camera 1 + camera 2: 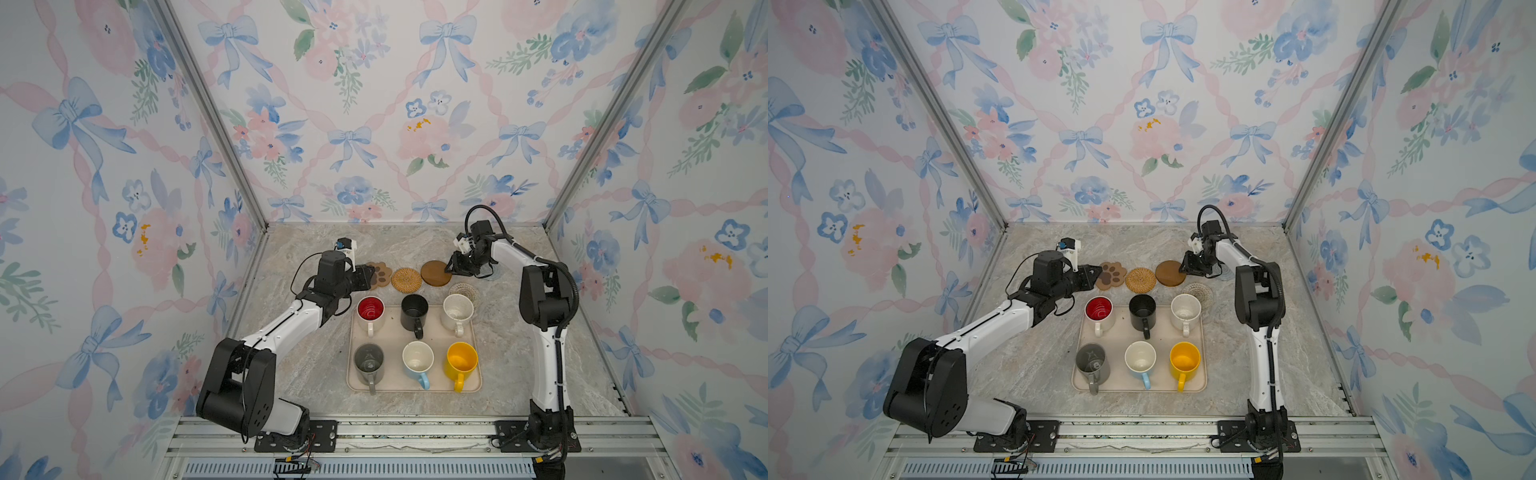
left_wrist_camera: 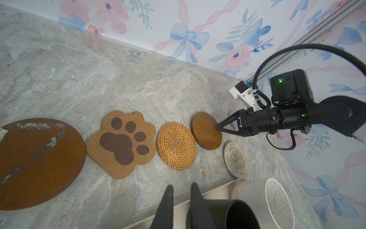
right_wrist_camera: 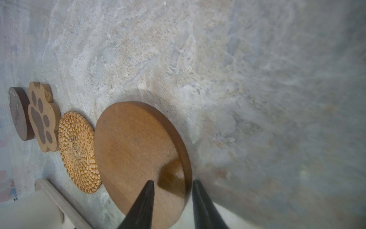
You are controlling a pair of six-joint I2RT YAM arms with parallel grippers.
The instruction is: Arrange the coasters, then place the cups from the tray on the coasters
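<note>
Straddling the rim of the dark wooden disc [image 3: 138, 150], my right claw [image 3: 172, 182] has one finger over the disc's face and the other just outside its edge, with a gap showing between them. Whether the pads already bite the wood I cannot tell.

The disc sits fourth in the row behind the tray [image 1: 390, 336]. It lies straight ahead of my claw, just right of the middle of the table [image 1: 311, 374] in both top views. Being round, it has no long axis to mind. What counts is the line of the row, and I am reaching along that line from its right end.

I cannot make out whether the disc lies flat or is tipped up on my side. Nor can I tell whether its far edge rides on the rattan coaster [image 3: 78, 150] or only touches it. Beyond the rattan come the paw coaster [image 2: 120, 143] and the other wooden disc [image 2: 37, 162].

The cream woven coaster [image 2: 235, 160] lies out of line, between the row and the tray. The blue-grey coaster [image 1: 498, 273] peeps out behind my right claw.

I judge that any coming shift of the disc must run along the row relative to the rattan, and my right claw is plainly the nearer one. My left claw [image 2: 182, 186], nearly pressed together on nothing, hovers at the row's other end. All six cups [image 1: 415, 316] stand on the tray.
</note>
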